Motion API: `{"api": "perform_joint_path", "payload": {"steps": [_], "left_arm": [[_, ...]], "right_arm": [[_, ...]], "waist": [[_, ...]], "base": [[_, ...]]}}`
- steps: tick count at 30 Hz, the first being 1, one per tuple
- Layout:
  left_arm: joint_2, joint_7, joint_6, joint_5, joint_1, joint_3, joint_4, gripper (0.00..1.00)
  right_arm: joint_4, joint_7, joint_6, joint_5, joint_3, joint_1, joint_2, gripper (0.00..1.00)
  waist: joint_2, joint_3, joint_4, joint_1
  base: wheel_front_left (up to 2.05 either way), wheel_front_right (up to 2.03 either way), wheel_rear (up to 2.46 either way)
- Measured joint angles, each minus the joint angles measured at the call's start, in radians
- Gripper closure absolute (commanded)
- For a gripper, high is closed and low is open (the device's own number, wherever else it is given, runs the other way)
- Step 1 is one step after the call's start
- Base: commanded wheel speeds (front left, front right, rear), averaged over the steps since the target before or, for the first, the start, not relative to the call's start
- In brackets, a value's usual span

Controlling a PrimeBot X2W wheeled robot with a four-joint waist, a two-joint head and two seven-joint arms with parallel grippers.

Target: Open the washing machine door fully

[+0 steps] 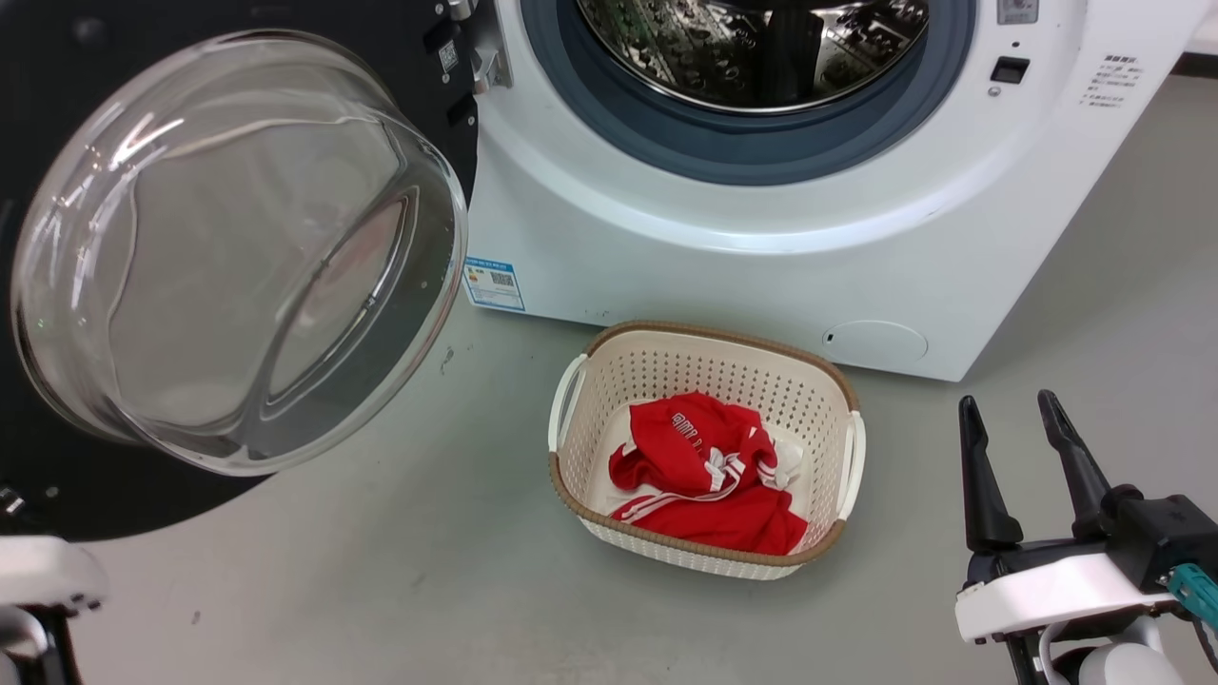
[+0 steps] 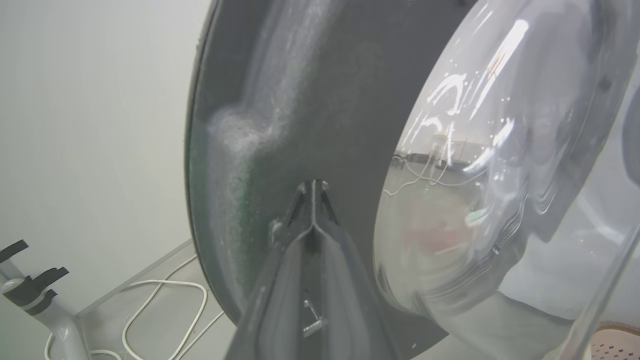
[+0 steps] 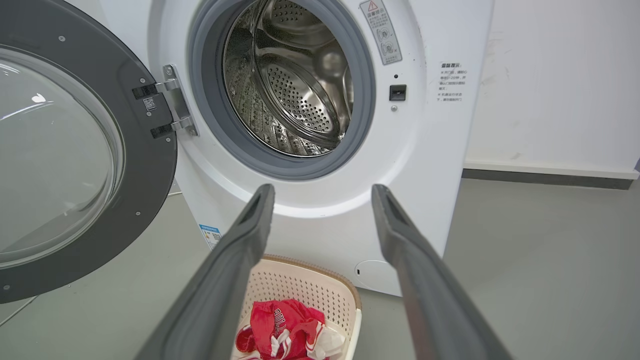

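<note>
The washing machine door (image 1: 238, 247) stands swung out to the left of the white machine (image 1: 761, 276), its clear glass bowl bulging toward me and the steel drum (image 1: 752, 48) exposed. In the left wrist view my left gripper (image 2: 313, 186) is shut with nothing between its fingers, and its tips sit at the dark inner ring of the door (image 2: 310, 100), left of the glass bowl. I cannot tell whether they touch it. My right gripper (image 1: 1009, 401) is open at the lower right, away from the machine. The right wrist view shows that gripper (image 3: 322, 190) pointing at the machine front, with the door (image 3: 55, 150) at the left.
A cream perforated basket (image 1: 837, 419) holding a red and white garment (image 1: 704, 476) sits on the grey floor before the machine. A white cable (image 2: 165, 305) lies on the floor beyond the door, near a pale stand (image 2: 35, 295). A white wall (image 3: 560, 80) runs to the machine's right.
</note>
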Motion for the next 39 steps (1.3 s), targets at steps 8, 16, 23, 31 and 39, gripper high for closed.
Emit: {"api": "perform_joint_path", "payload": {"steps": [8, 16, 23, 31, 39], "left_arm": [[-0.119, 0.000, 0.012, 0.070, 0.168, 0.003, -0.152, 1.00], [-0.233, 0.000, 0.019, 0.093, 0.318, -0.062, -0.294, 0.00], [-0.250, 0.000, 0.037, 0.084, 0.366, -0.183, -0.387, 0.00], [-0.251, 0.000, 0.030, 0.059, 0.334, -0.324, -0.417, 0.00], [-0.251, 0.000, 0.013, 0.078, 0.281, -0.368, -0.408, 0.00]], "right_arm": [[0.024, -0.005, 0.000, 0.027, 0.010, 0.018, 0.000, 0.00], [0.037, -0.012, 0.000, 0.042, 0.016, 0.041, 0.000, 0.00], [0.026, -0.014, 0.000, 0.041, 0.024, 0.053, 0.000, 0.00], [0.006, -0.014, 0.000, 0.017, 0.030, 0.051, 0.000, 0.00], [-0.013, -0.016, 0.000, -0.004, 0.025, 0.051, 0.000, 0.00]], "waist": [[0.0000, -0.055, -0.010, -0.0001], [0.0000, -0.108, -0.024, -0.0002], [0.0000, -0.135, -0.044, -0.0001], [0.0000, -0.139, -0.104, -0.0002], [0.0000, -0.142, -0.188, -0.0001]], "base": [[0.00, 0.00, 0.00], [0.00, 0.00, 0.00], [0.00, 0.00, 0.00], [0.00, 0.00, 0.00], [0.00, 0.00, 0.00]]}}
